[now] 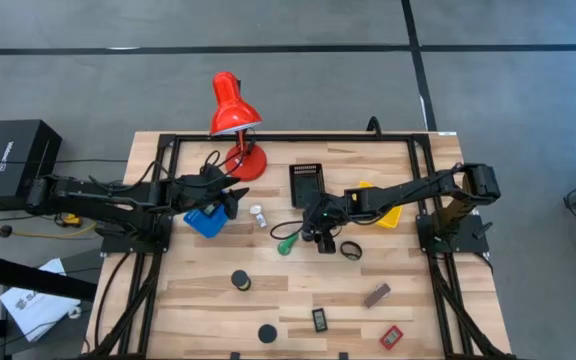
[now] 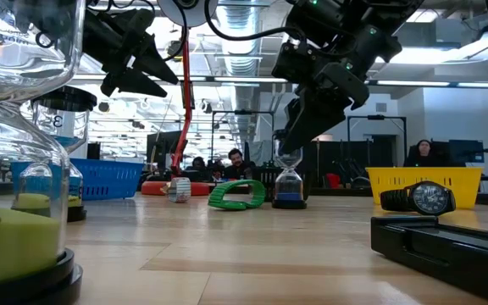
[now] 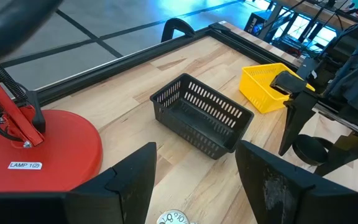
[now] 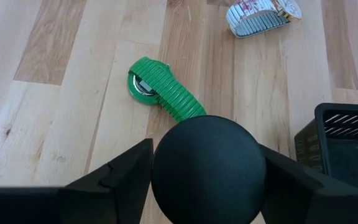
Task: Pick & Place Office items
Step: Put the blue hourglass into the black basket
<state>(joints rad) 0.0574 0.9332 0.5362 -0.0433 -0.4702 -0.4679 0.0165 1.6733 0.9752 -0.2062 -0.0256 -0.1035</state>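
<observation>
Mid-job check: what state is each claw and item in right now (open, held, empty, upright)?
left claw: open, empty, above the table.
right claw: at the hourglass top; grip unclear.
hourglass: upright, base on the table.
green watch: lying on the table, strap looped, free.
white watch: lying on the table, free.
black basket: upright, empty.
red lamp: standing upright.
</observation>
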